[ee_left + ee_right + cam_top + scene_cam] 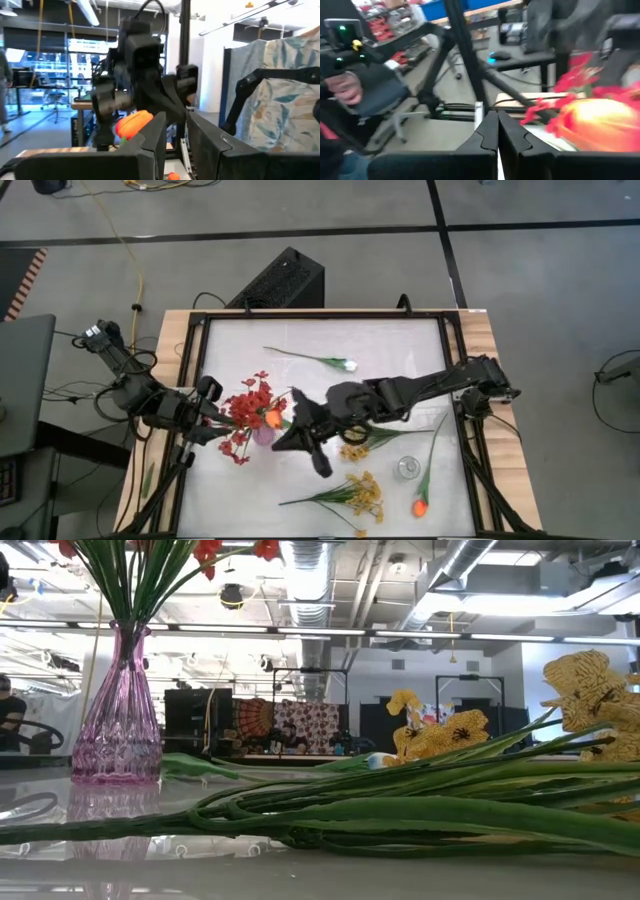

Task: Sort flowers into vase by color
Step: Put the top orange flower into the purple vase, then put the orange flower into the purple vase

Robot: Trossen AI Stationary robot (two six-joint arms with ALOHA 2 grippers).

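A purple glass vase (262, 435) (118, 710) stands on the white table and holds the red flowers (245, 408) by their green stems. An orange tulip's blossom (272, 418) (132, 124) (605, 125) hangs in the air just above the vase. My right gripper (282, 423) (497, 127) reaches in from the table's right and is shut beside that blossom. My left gripper (212, 425) (176, 142) stands left of the red flowers, raised and pointing toward them. A narrow gap shows between its fingers, with nothing in it. My right gripper comes nearly level from the table's right, and the orange tulip's blossom (600, 127) sits right beside its shut fingertips, clear of the table. The fingers themselves hide the place of contact, so which part of the stem they have cannot be told.
On the table lie a white-bud flower (340, 363) at the back, yellow sprays (355, 495) (440, 730) near the front, and a second orange tulip (421, 506) at the right. A small clear glass (405, 468) stands by it. Black frame rails (195, 380) edge the table.
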